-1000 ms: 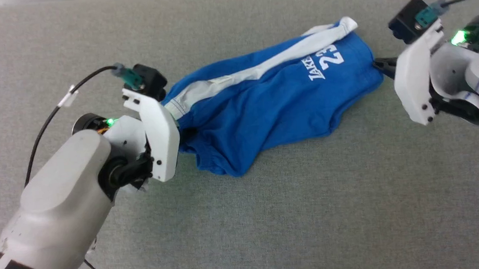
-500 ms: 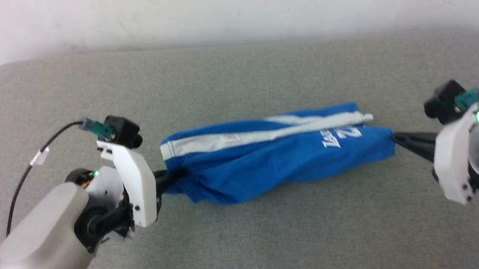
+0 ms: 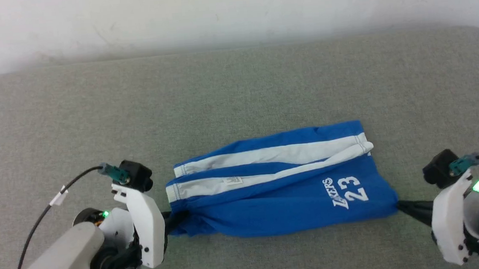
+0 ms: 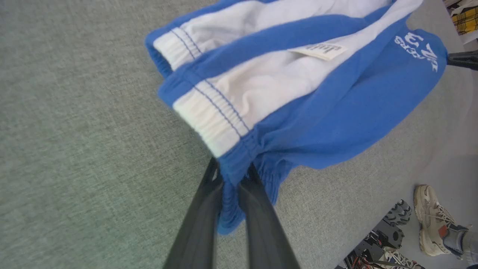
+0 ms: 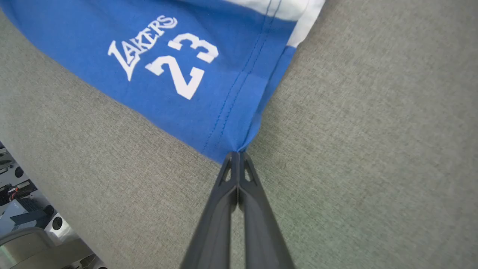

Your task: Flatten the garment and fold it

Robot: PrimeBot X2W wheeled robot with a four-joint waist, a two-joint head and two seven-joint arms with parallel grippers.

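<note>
**Garment (image 3: 282,195) held at both ends**

It lies mostly flat on the grey cushion (image 3: 236,87), well short of the cushion's far edge. Left gripper (image 4: 233,175) fingers pinch the bunched waistband. Right gripper (image 5: 238,154) fingers are clamped tight on a hem corner, low over the cushion.

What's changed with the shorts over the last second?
The shorts went from a slack, bunched heap to a flatter band pulled taut between the left gripper and right gripper; both white stripes now show. The head camera shifted too. Unchanged: both grippers stay shut on the cloth's ends.
</note>
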